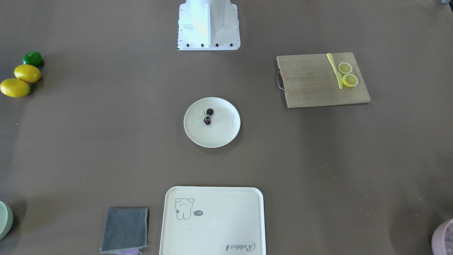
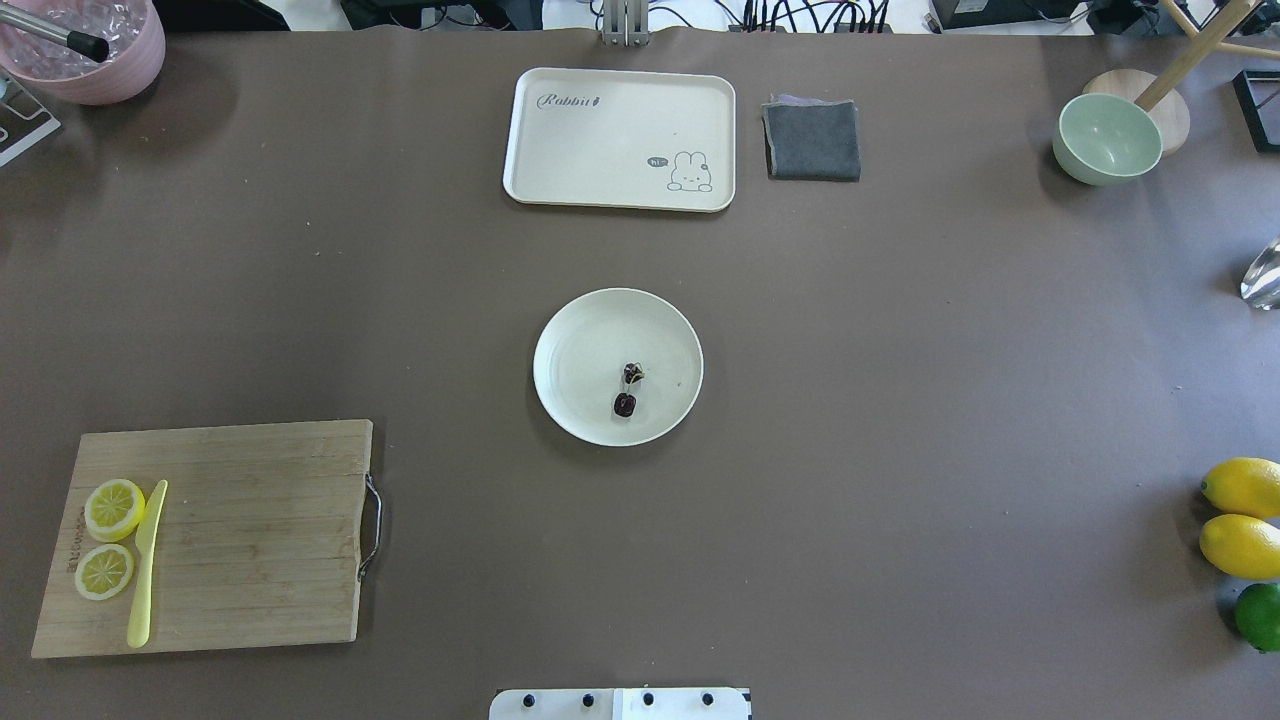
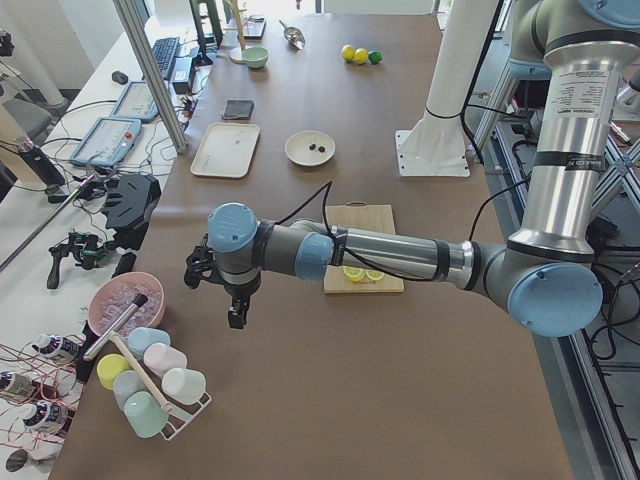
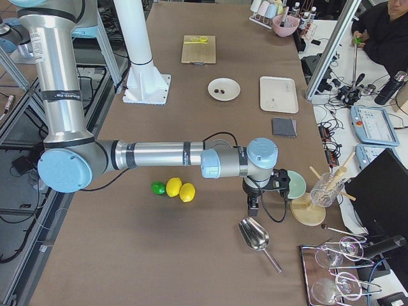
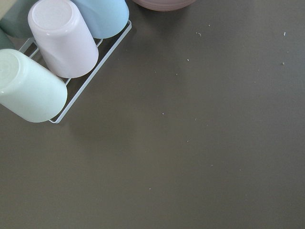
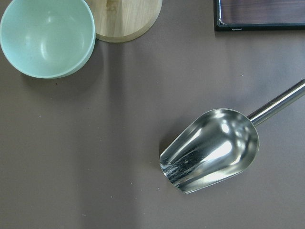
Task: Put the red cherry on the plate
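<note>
The red cherry (image 1: 208, 116) (image 2: 627, 389), two tiny dark fruits joined by a stem, lies inside the round cream plate (image 1: 226, 136) (image 2: 575, 345) at the table's middle. Both arms are far from it. My left gripper (image 3: 237, 312) hangs over bare table at the left end, near a rack of cups, and shows only in the exterior left view. My right gripper (image 4: 252, 205) hangs at the right end above a metal scoop, seen best in the exterior right view. I cannot tell whether either gripper is open or shut.
A rabbit tray (image 2: 620, 138) and grey cloth (image 2: 812, 140) lie beyond the plate. A cutting board (image 2: 210, 535) holds lemon slices and a yellow knife. Lemons and a lime (image 2: 1245, 530), a green bowl (image 6: 46, 37), a metal scoop (image 6: 212, 150) and cups (image 5: 45, 62) sit at the table's ends.
</note>
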